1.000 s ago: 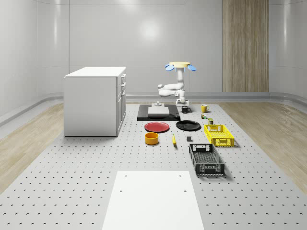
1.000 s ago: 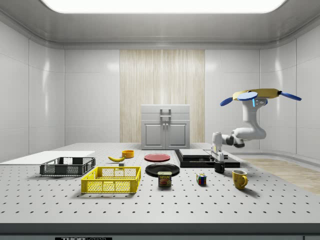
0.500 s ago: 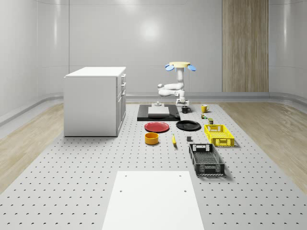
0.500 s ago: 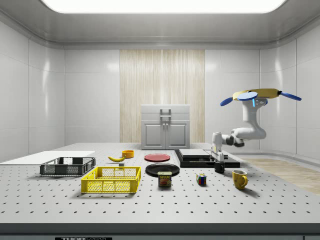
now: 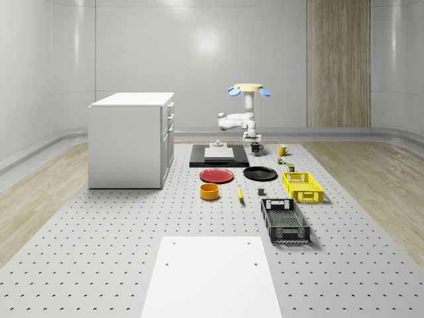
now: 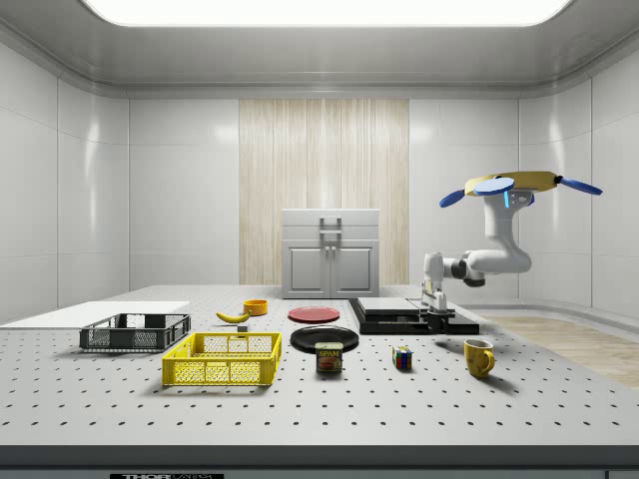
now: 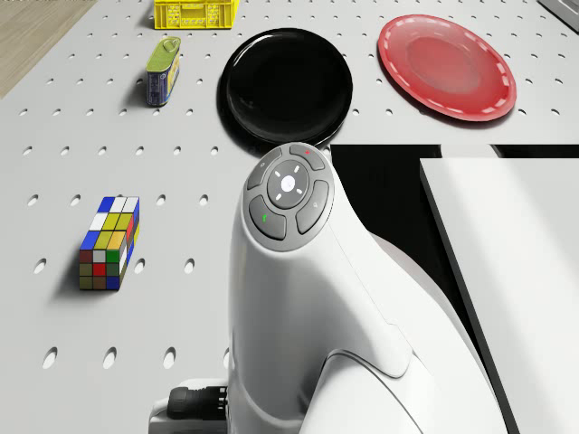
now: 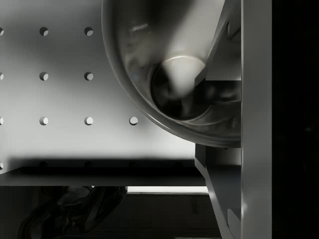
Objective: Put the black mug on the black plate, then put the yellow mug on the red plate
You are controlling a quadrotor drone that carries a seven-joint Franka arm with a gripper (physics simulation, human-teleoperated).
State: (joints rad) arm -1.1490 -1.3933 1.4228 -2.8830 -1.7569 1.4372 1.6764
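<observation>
Black mug (image 5: 256, 147) clamped in jaws, aloft beside black slab (image 5: 199, 159); handle hidden.

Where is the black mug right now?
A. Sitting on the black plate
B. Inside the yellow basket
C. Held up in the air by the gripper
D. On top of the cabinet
C. The side view shows the black mug hanging in the gripper above the table, with the black plate bare and the drone hovering above.
</observation>
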